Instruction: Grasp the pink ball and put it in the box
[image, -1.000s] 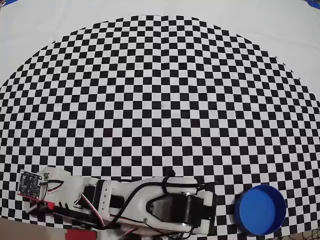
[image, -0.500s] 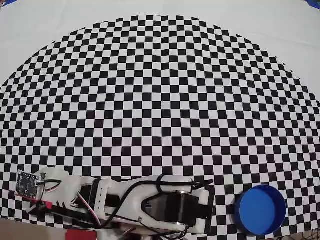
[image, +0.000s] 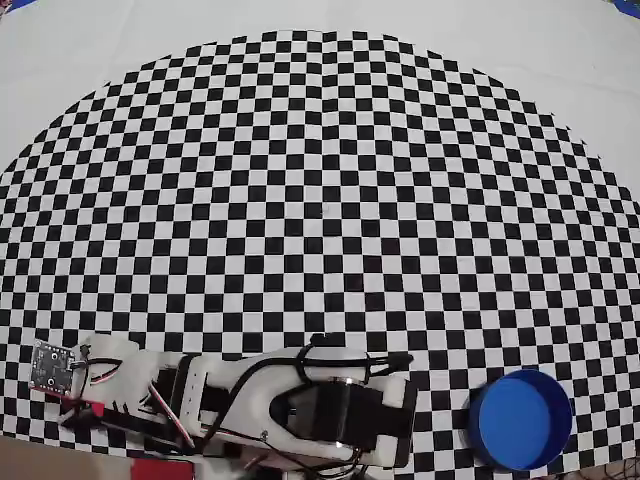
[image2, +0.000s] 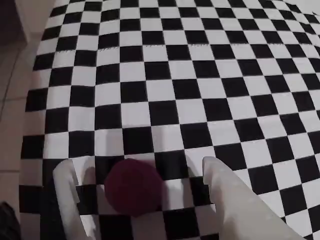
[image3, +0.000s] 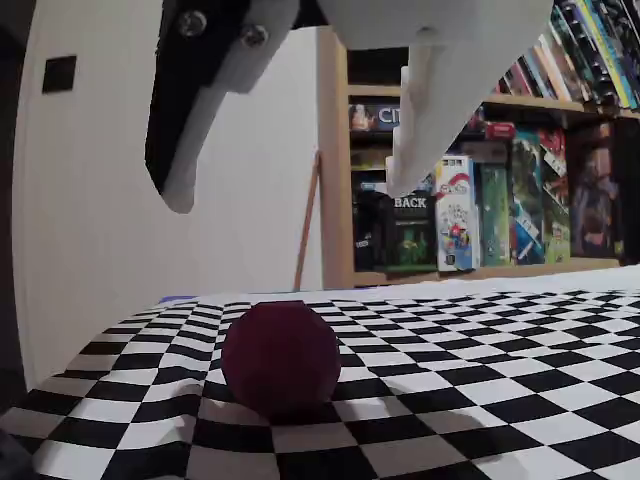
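Pink ball (image2: 134, 186) on the checkered table (image2: 200, 75), beneath the spread claw (image3: 290, 200); lower straight, centre between fingers (image2: 220, 175), then squeeze gently.

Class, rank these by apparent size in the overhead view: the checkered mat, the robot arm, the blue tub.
1. checkered mat
2. robot arm, though being nearer the camera may enlarge it
3. blue tub

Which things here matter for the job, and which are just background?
Job: pink ball on the checkered mat, open hand above it, blue box.
Background: bookshelf with game boxes, white wall.
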